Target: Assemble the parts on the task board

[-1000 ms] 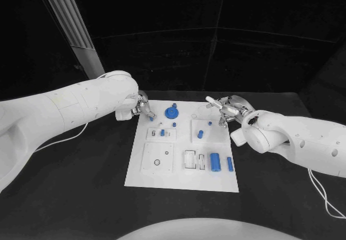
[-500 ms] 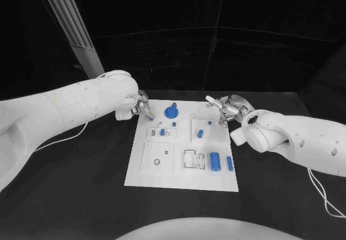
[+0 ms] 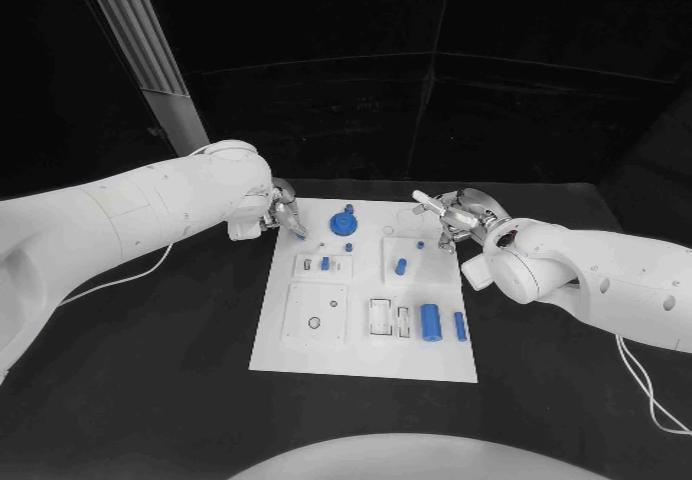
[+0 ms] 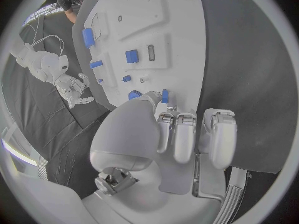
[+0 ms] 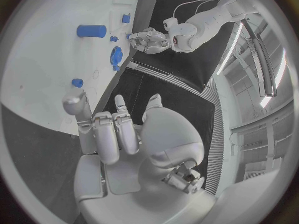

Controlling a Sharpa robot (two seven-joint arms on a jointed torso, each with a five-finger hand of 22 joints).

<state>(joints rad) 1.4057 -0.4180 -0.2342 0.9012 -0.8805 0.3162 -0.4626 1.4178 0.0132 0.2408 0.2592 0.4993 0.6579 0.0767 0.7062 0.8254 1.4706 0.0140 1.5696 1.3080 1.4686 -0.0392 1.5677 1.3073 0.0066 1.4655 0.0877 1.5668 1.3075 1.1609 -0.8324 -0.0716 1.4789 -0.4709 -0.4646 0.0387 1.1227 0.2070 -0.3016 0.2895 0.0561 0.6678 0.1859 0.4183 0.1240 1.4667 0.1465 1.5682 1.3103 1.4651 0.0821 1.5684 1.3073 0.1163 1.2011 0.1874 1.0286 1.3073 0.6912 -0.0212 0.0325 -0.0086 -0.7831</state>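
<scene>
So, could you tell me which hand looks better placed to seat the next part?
Probably the left hand: it holds a small blue part over the board's far corner. The right hand hovers empty.

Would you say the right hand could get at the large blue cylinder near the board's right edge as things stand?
Probably yes. The right hand hovers over the task board's far right corner holding nothing, and the large blue cylinder lies uncovered nearer the robot on that same side, with only a smaller blue part beside it.

No text, label or number seems readable anywhere on the task board (image 3: pixel 364 345) or its parts.
</scene>
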